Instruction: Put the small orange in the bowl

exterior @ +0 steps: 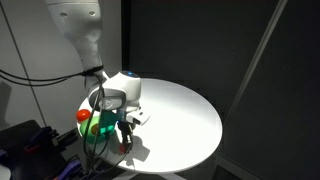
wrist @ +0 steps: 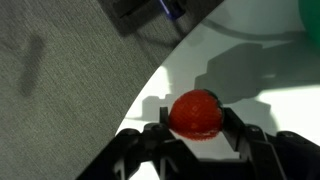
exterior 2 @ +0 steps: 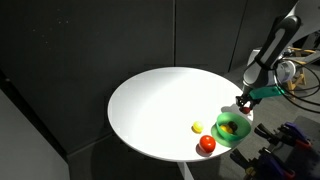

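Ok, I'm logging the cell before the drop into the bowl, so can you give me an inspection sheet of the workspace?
Surface: white round table, with all the items grouped near one edge.
Job's things: small orange held between the tool's fingers; green bowl on the table near the edge, with fruit in it.
Clutter: darker red fruit and yellow-green fruit beside the bowl.
Grippers: tool close to the bowl, shut on the small orange.
Cables: black cables running to the arm.
Surroundings: dark backdrop; grey carpet below the table's edge.
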Robot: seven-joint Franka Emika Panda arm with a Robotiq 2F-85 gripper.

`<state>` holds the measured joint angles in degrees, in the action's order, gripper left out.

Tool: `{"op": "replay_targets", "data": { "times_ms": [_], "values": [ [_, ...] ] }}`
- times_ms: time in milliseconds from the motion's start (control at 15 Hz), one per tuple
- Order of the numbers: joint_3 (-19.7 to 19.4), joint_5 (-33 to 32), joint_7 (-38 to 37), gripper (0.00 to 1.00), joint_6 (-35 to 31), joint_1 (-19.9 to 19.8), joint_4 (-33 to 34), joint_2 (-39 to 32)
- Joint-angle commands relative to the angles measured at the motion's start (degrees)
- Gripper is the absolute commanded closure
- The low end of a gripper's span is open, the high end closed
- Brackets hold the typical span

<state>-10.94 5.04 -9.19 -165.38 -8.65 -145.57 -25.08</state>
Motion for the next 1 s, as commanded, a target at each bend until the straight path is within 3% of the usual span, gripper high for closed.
{"op": "replay_targets", "data": {
  "times_ms": [0, 933],
  "values": [
    [-0.60, -0.83, 2.40, 0.70, 3.40, -0.03, -1.85, 6.03],
    [3.84, -0.60, 12.36, 0.70, 14.41, 0.78, -7.69, 24.50]
  ]
}}
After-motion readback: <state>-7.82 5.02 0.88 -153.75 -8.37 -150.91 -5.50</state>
